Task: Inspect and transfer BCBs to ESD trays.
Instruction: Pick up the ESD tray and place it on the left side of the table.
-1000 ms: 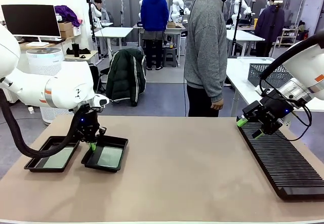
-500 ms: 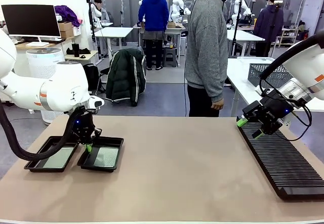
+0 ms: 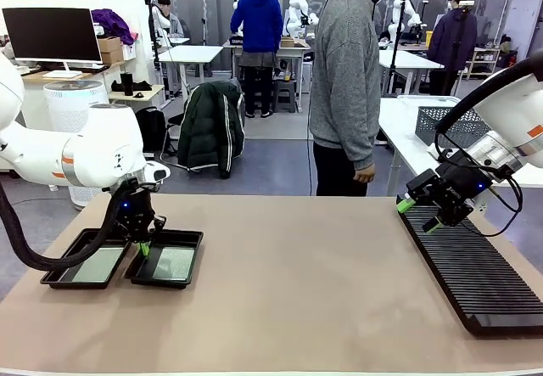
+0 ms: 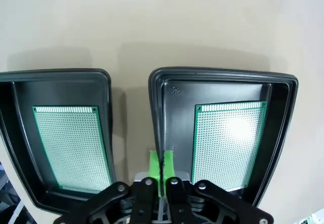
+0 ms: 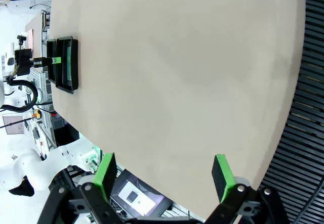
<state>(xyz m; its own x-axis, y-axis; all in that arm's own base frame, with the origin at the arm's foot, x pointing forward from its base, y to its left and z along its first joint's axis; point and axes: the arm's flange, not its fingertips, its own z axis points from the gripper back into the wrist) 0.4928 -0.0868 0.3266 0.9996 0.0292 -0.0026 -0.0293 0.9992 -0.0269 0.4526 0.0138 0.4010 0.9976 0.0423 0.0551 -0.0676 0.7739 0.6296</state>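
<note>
**Both boards trayed, left claw pinching a tray rim**

Left gripper (image 4: 162, 164) is clenched on the left-side rim of the right ESD tray (image 4: 223, 80), pads either side of the wall, probably to nudge or square it beside the left ESD tray (image 4: 55, 77). Each tray holds one BCB flat on its floor: (image 4: 229, 143) and (image 4: 71, 145). In the front view the trays sit at 8 o'clock on the table (image 3: 305, 283). Right gripper (image 3: 422, 215) is released, empty, hovering over the slotted rack (image 3: 475, 278) at 3 o'clock, likely waiting.
</note>
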